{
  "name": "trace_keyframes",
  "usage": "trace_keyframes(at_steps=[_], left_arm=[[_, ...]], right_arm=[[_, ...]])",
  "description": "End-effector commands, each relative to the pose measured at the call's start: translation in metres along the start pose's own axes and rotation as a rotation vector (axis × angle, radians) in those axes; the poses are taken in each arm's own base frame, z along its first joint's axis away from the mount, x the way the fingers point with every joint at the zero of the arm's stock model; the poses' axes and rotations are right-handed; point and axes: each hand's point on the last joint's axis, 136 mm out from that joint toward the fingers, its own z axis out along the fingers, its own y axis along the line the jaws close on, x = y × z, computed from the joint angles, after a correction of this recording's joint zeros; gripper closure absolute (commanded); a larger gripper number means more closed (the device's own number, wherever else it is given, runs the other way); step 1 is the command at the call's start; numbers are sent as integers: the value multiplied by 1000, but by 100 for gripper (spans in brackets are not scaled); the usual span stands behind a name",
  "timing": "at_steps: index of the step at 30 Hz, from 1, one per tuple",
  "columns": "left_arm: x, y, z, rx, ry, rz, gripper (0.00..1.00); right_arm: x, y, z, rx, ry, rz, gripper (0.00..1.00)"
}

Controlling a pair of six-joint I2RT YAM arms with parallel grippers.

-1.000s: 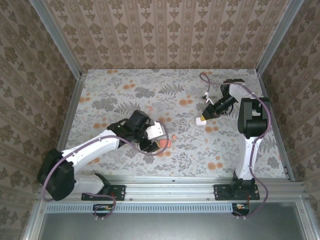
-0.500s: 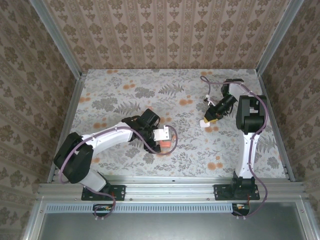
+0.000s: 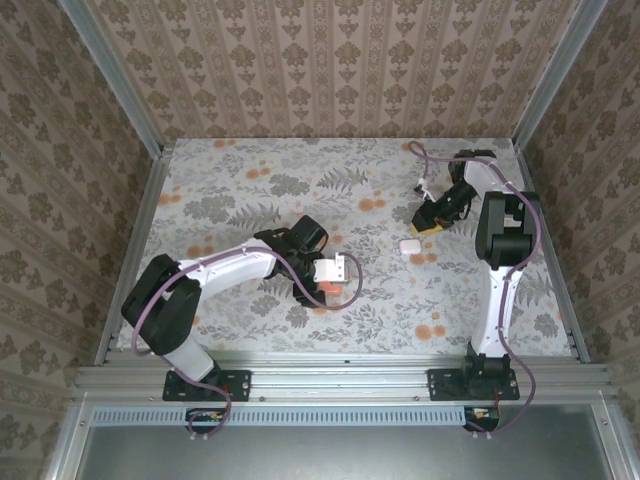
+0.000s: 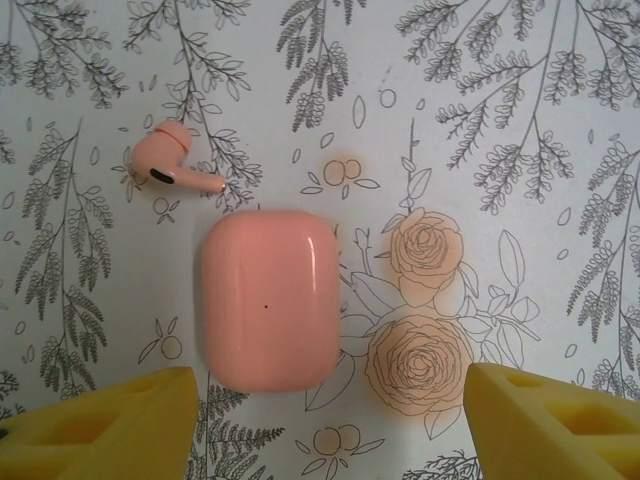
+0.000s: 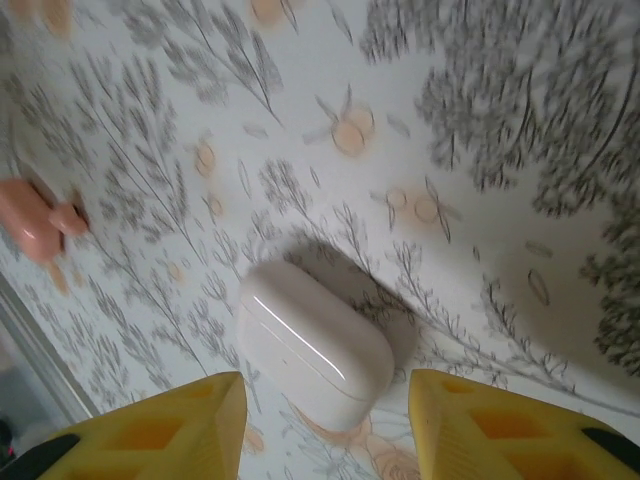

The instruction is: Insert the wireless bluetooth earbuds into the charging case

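Recorded left claw (image 4: 325, 435) spread wide, gripping nothing, hovering over coral-pink rounded plastic case (image 4: 268, 298), lid shut, at frame centre. Found one coral-pink plastic earbud (image 4: 172, 165) loose on floral counter (image 4: 500, 120), just upper left of that case. Recorded right claw (image 5: 325, 430) likewise spread, empty, above white rounded plastic case (image 5: 315, 345), lid shut. Spotted same coral-pink case and earbud (image 5: 35, 220), blurred, at left edge, well apart.

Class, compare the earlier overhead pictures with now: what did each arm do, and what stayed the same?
The right gripper let go of the small white rounded plastic case, leaving it on the floral table, and drew back toward the far right. The left gripper edged right, open over the coral-pink rounded plastic case. That pink case stayed put.
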Motion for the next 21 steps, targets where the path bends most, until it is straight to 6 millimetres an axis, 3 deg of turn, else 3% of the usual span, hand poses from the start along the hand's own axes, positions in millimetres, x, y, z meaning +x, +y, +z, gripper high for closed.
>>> trace_keyframes(at_steps=[1,5,9,21], left_arm=[[-7,-6,0,49,-18,76,28],[-9,-1,6,59,-22,70,28],[-9,7,13,55,-6,49,28],[1,21,32,56,42,-25,27]], right_arm=[[-34,45,-37,-89,-248,-54,52],[-54,76,-50,-196,-470,-90,52],[-51,90,-46,-228,-519,-96,50],[-34,89,-18,-214,-474,-22,43]])
